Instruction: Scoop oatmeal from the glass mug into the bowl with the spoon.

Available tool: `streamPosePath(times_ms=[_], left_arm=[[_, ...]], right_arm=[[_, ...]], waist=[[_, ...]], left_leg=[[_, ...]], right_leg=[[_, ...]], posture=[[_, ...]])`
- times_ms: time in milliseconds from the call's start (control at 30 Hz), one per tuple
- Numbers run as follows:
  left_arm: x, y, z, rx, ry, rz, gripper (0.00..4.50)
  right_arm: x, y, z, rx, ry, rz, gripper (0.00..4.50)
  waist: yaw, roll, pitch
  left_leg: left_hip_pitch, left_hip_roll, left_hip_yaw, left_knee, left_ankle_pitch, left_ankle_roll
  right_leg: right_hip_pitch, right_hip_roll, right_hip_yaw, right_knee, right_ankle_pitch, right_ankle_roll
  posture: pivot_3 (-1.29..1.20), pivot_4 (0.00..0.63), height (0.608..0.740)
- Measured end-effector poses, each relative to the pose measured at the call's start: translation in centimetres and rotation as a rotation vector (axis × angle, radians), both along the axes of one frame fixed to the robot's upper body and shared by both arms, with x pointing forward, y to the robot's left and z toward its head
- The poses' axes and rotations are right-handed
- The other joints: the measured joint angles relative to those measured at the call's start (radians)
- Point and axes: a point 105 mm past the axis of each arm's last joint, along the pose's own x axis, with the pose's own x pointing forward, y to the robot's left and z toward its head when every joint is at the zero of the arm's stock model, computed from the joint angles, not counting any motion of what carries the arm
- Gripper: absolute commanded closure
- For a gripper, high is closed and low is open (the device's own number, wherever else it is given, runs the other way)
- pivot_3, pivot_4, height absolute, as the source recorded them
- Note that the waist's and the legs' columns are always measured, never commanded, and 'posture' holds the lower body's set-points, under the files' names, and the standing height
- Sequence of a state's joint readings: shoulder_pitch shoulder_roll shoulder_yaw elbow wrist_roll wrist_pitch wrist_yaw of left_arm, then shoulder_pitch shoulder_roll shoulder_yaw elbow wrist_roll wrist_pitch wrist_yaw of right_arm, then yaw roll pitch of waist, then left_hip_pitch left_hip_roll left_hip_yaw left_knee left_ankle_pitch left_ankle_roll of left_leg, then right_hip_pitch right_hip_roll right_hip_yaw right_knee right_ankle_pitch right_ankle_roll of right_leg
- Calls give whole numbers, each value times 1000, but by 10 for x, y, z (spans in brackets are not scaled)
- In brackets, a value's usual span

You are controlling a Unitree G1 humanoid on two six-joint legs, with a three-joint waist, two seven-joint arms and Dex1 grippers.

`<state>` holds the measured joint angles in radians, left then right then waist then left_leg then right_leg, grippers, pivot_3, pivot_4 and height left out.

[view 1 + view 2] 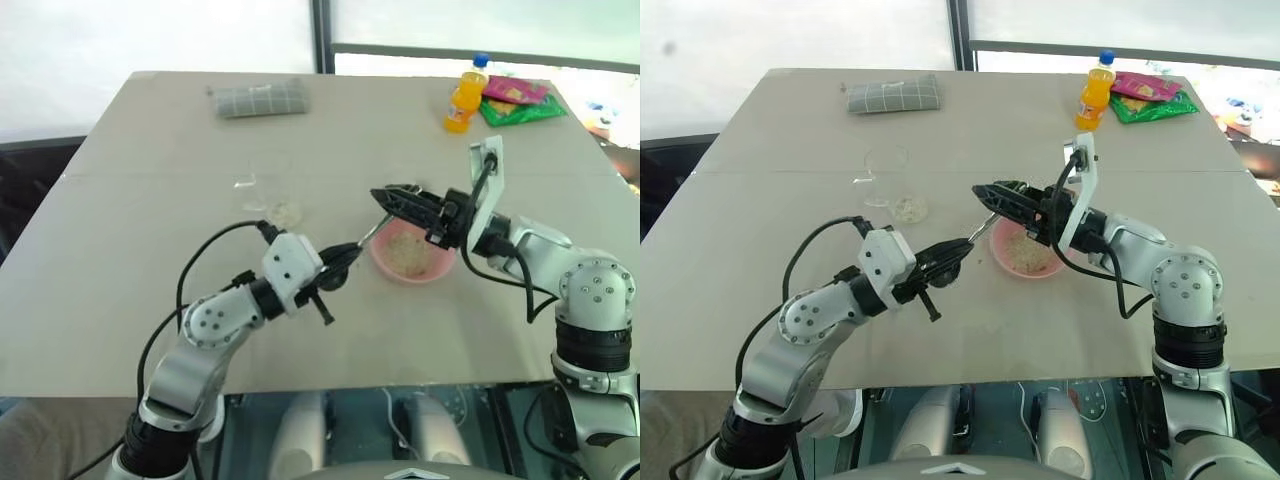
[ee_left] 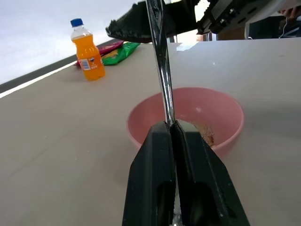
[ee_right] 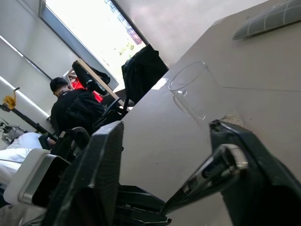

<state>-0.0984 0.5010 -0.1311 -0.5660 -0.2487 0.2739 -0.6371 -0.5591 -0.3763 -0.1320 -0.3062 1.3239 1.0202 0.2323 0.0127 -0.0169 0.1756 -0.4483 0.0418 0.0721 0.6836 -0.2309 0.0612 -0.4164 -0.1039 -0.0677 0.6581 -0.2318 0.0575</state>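
Observation:
The pink bowl (image 1: 383,264) sits at the table's middle with oatmeal (image 1: 408,250) in it. My left gripper (image 1: 340,262) is shut on the handle of the silver spoon (image 2: 162,70), just left of the bowl. The spoon slants up and away over the bowl's near-left rim. Its far end lies between the fingers of my right gripper (image 1: 385,197), which stand apart; it rests against one finger (image 3: 244,160). The clear glass mug (image 1: 887,170) stands upright farther back and to the left. A small heap of oatmeal (image 1: 908,208) lies inside it, on the bottom.
An orange drink bottle (image 1: 465,95) and bright snack packets (image 1: 520,100) sit at the far right corner. A grey checked cloth (image 1: 260,98) lies at the far left. A seated person (image 3: 70,103) is in the room beyond the table.

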Motion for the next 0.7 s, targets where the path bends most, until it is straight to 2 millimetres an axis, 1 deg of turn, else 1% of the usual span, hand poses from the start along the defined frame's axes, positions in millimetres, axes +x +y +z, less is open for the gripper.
streamPosePath(times_ms=[67,100,133,267,300,333,367,400,500,633,700], left_arm=[[0,1,-2,7,1,6,4500],[0,1,-2,8,1,7,4500],[0,1,-2,9,1,8,4500],[4,3,-4,17,-7,36,4500],[5,3,-4,8,-2,40,3860],[6,3,-5,0,2,48,3654],[7,4,-5,-5,7,56,3355],[8,5,-6,-8,10,64,2783],[12,7,-6,-26,18,108,1412],[17,14,-13,-26,70,186,1412],[15,19,-18,-24,96,212,1412]], right_arm=[[0,-1,0,-4,-1,-1,3699],[0,-1,0,-7,-2,-2,4038],[0,-1,0,-6,-3,2,4477],[-1,-3,-3,-16,2,0,4493],[-1,-4,-4,-21,3,-2,4500],[-1,-4,-4,-26,5,-5,4500],[-1,-5,-5,-34,9,-4,4500],[-1,-5,-6,-38,14,-4,4500],[-3,-4,-9,-39,30,1,4500],[2,-10,-9,-22,53,-23,4500],[9,-19,-9,-14,77,-57,4500]], waist=[[1,0,0],[1,0,0],[0,0,0],[0,0,0],[0,0,0],[0,0,0],[0,0,0],[0,0,0],[0,0,0],[0,0,0],[0,0,0]], left_leg=[[0,0,0,0,0,0],[0,0,0,0,0,0],[0,0,0,0,0,0],[0,0,0,0,0,0],[0,0,0,0,0,0],[0,0,0,0,0,0],[0,1,0,0,0,0],[0,1,0,0,0,0],[0,0,0,0,0,0],[0,1,0,0,0,0],[0,1,0,0,0,0]], right_leg=[[0,0,0,0,0,0],[0,0,0,0,0,0],[0,0,0,0,0,0],[0,0,0,0,0,0],[0,0,0,0,0,0],[0,0,0,0,0,0],[0,0,0,0,0,0],[0,0,0,0,0,0],[0,0,0,0,0,0],[0,0,0,0,0,0],[0,0,0,0,0,0]], posture=[[0,150,718],[0,150,718],[0,150,718],[0,150,718],[0,150,718],[0,150,718],[0,150,718],[0,150,718],[0,150,718],[0,150,718],[0,150,718]])
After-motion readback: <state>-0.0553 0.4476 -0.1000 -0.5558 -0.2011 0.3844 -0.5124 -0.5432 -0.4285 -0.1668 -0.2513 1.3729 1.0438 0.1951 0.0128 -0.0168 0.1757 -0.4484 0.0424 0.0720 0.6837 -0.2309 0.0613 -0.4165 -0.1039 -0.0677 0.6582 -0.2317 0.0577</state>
